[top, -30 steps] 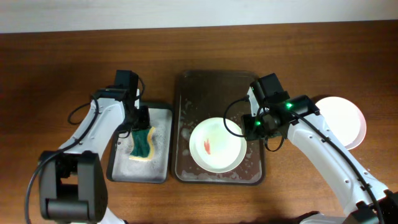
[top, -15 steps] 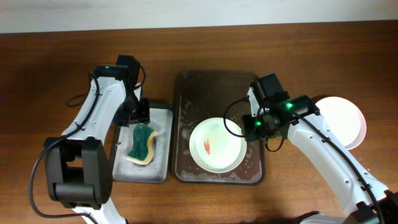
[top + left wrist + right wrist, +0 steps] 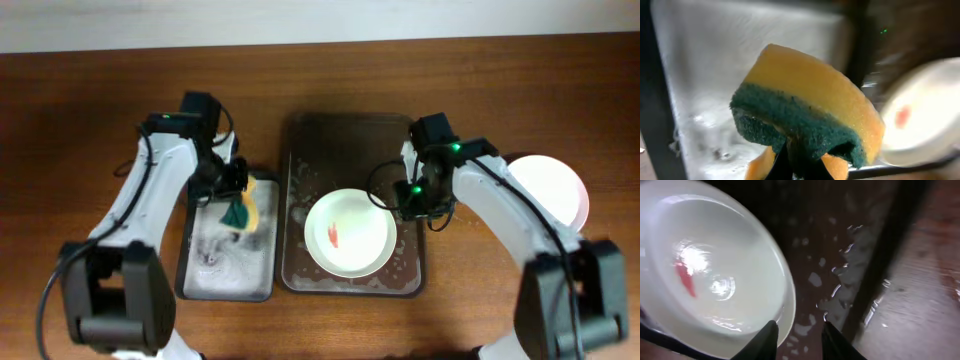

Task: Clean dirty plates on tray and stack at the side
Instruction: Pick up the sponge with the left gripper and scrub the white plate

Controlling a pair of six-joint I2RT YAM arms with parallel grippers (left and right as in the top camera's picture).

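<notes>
A pale mint-white plate (image 3: 352,240) with a red smear (image 3: 333,235) lies on the wet dark tray (image 3: 340,150). My left gripper (image 3: 232,190) is shut on a yellow and green sponge (image 3: 240,210) and holds it lifted over the small black tray (image 3: 215,270). In the left wrist view the sponge (image 3: 805,115) fills the middle, with the plate (image 3: 920,115) to its right. My right gripper (image 3: 415,195) is open at the plate's right rim. In the right wrist view its fingers (image 3: 799,337) straddle the rim of the plate (image 3: 715,295).
A pale pink plate (image 3: 545,190) sits on another plate on the table right of the tray. The small black tray holds soapy water (image 3: 725,65). Water drops and foam lie on the dark tray's floor (image 3: 840,240). Bare wooden table (image 3: 930,305) lies beyond its rim.
My left gripper has lifted the sponge off the small tray and carried it up and toward the dark tray. My right gripper has shifted slightly at the plate's right rim.
</notes>
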